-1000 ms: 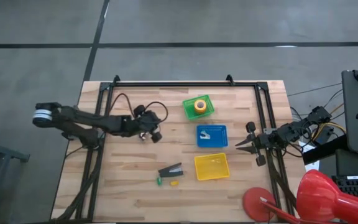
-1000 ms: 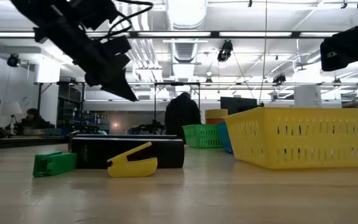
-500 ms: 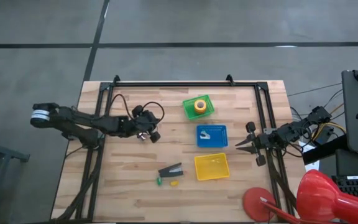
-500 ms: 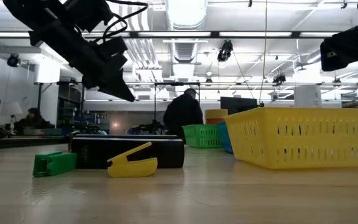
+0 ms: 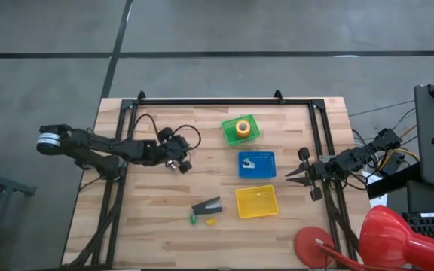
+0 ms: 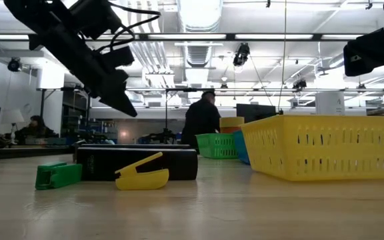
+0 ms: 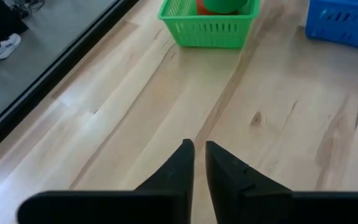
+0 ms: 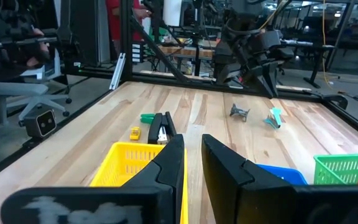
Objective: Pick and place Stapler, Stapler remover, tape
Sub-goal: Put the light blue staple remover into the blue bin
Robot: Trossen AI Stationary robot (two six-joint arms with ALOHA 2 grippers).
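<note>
The dark stapler (image 5: pixel 206 205) lies flat on the table left of the yellow basket (image 5: pixel 255 201), and it also shows in the low view (image 6: pixel 137 163) and the right wrist view (image 8: pixel 162 127). The tape (image 5: pixel 241 128) sits in the green basket (image 5: pixel 249 138). A small pale object (image 5: pixel 250 159) lies in the blue basket (image 5: pixel 257 173); what it is I cannot tell. My left gripper (image 5: pixel 185 167) hangs slightly open above the bare table, left of the baskets, with its fingers (image 7: pixel 182 163) nearly together. My right gripper (image 5: pixel 288 175) waits slightly open near the table's right edge, holding nothing.
A green bit (image 5: pixel 192 219) and a yellow bit (image 5: pixel 211 222) lie just near of the stapler. A small grey object (image 8: pixel 238 112) and a cyan one (image 8: pixel 274 117) lie under my left arm. A black frame (image 5: pixel 202 101) borders the table. A person stands in the room behind (image 6: pixel 202 123).
My left gripper has drawn back a little toward the table's left edge, staying above the table. The person in the room behind has shifted.
</note>
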